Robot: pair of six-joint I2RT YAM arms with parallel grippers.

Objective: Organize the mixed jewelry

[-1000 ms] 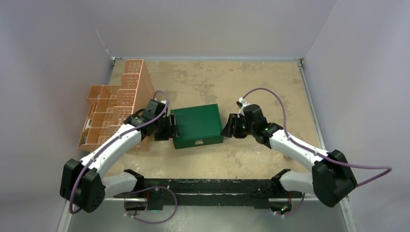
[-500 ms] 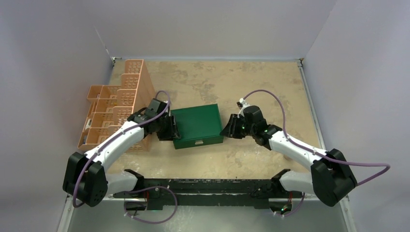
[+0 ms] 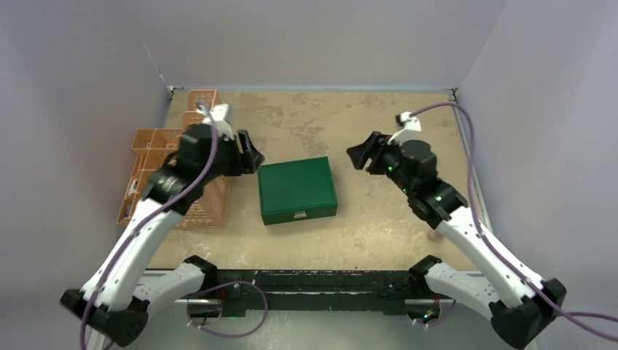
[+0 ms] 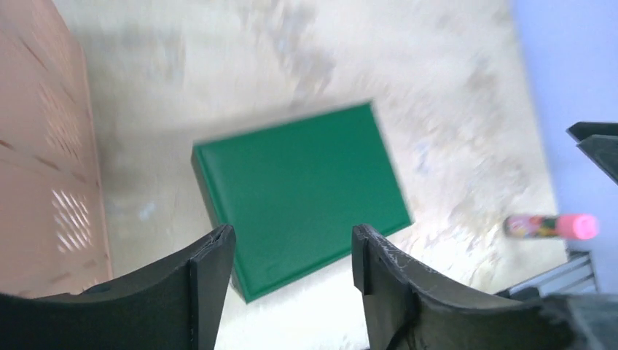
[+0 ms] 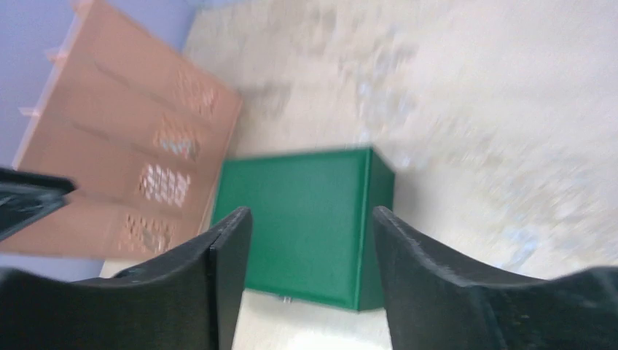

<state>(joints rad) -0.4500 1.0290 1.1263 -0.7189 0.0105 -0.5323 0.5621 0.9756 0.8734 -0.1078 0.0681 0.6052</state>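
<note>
A: Where are the fingers standing?
B: The left gripper (image 3: 246, 154) and right gripper (image 3: 362, 153) are hovering upper left and upper right of the closed green box (image 3: 297, 189), centre frame. Both pairs of fingers are standing apart, gripping nothing.
A: And the mixed jewelry?
B: Its place cannot be told.

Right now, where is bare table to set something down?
Free: the far strip between back wall and green box; the near strip between box and black rail. Crowded: between orange rack and box, where the left hand hovers.

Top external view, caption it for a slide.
Left gripper and right gripper hover open, flanking the closed green box, tan organizer at left.
</note>
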